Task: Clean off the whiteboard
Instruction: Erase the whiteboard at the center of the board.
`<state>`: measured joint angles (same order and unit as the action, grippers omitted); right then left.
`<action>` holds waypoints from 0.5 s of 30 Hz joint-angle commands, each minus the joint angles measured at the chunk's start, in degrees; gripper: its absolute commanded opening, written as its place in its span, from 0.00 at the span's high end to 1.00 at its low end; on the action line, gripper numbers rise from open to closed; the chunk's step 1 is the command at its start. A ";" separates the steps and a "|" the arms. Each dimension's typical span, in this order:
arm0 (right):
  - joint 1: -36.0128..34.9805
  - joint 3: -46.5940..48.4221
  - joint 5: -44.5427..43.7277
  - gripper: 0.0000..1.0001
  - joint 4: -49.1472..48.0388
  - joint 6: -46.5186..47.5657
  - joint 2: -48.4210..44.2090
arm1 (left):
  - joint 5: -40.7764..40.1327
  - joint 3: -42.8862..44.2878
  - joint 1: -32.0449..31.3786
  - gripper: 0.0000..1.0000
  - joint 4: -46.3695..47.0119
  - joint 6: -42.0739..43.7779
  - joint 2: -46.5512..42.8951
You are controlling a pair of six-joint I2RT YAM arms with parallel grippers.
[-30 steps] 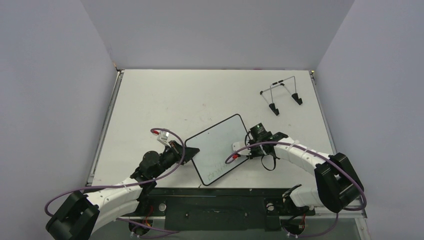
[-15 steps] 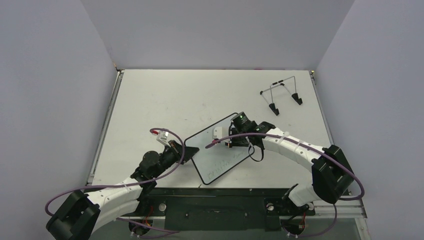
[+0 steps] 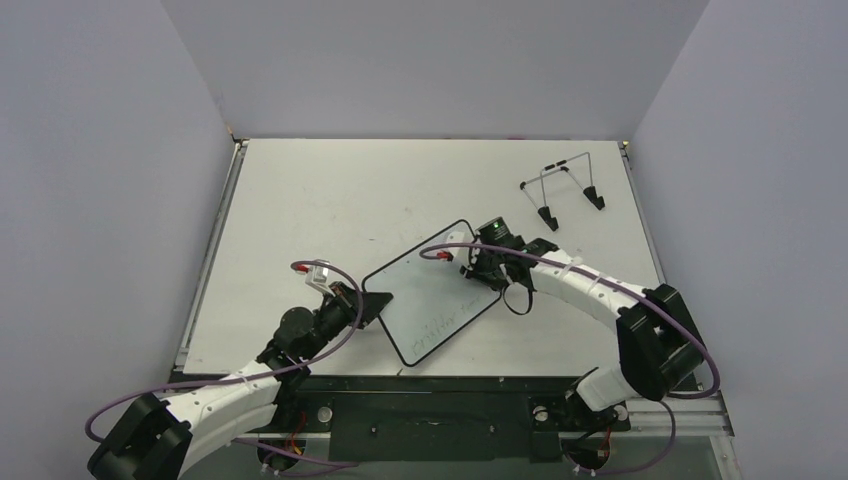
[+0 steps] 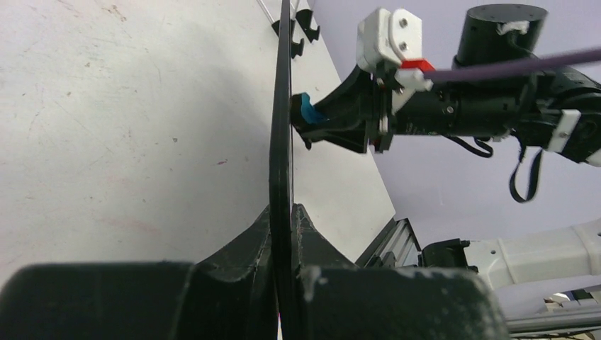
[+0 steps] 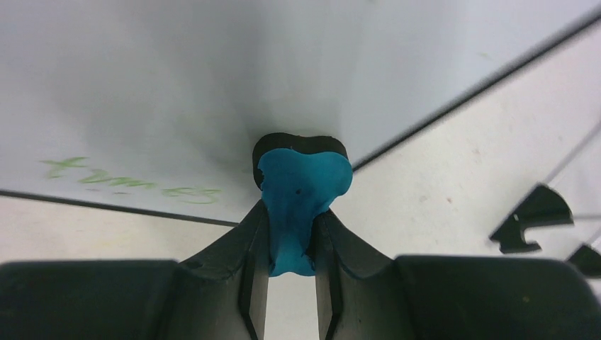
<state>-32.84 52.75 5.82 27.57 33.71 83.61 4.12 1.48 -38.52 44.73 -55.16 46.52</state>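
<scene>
The whiteboard [image 3: 432, 292] is held up above the table's front middle, white with a thin black rim and faint green writing at its near end. My left gripper [image 3: 375, 303] is shut on its left edge; in the left wrist view the board [image 4: 281, 142] shows edge-on between the fingers. My right gripper [image 3: 478, 262] is shut on the blue eraser [image 5: 301, 195], whose black pad presses on the board's far right part [image 5: 177, 92]. The green writing [image 5: 127, 180] lies left of the eraser. The eraser also shows in the left wrist view [image 4: 307, 110].
A thin wire stand [image 3: 562, 190] with black feet stands at the back right of the table; its feet show in the right wrist view [image 5: 535, 216]. The table's front edge and rail run just below the board.
My right gripper with the eraser has swept over the board from its near right side to the far right corner. The board has turned slightly; my left gripper still holds its edge.
</scene>
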 commanded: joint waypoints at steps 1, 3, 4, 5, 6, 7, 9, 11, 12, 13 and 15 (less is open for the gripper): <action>-9.33 4.08 10.31 1.00 4.72 -0.29 0.33 | -1.09 1.16 -0.32 1.00 12.17 -2.94 -0.99; -12.50 5.02 14.65 1.00 7.31 2.12 -0.71 | -1.04 1.35 -0.27 1.00 12.51 -3.26 -0.50; -13.19 5.29 15.66 1.00 7.80 2.93 -1.07 | -0.98 1.34 -0.35 1.00 12.56 -3.32 -0.34; -13.20 5.27 16.11 1.00 8.14 3.11 -1.89 | -0.92 1.45 -0.34 1.00 12.57 -3.43 -0.36; -12.55 4.91 15.60 1.00 7.86 3.02 -2.24 | -0.93 1.57 -0.35 1.00 12.35 -3.46 -0.44; -11.92 4.60 13.20 1.00 6.31 2.45 -2.78 | -0.94 1.88 -0.38 1.00 11.82 -3.42 -0.70; -8.73 3.57 8.75 1.00 2.67 -0.12 -2.76 | -1.10 2.32 -0.39 1.00 11.19 -3.12 -0.72; -4.60 3.16 4.71 1.00 -0.07 -3.24 -2.12 | -1.08 2.71 -0.37 1.00 11.14 -2.97 -0.43; -2.25 3.15 3.79 1.00 -0.68 -5.11 -1.91 | -0.94 2.77 -0.40 1.00 11.20 -2.96 -0.27; -0.50 3.10 2.60 1.00 -1.62 -5.79 -1.84 | -0.91 2.95 -0.41 1.00 11.42 -2.94 0.09; 0.21 3.10 2.13 1.00 -2.35 -7.15 -2.06 | -0.79 3.12 -0.35 1.00 11.92 -3.13 0.73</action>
<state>-35.88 55.86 12.75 30.22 31.55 82.81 2.63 0.97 -38.63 45.58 -56.34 47.18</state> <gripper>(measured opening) 0.200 0.029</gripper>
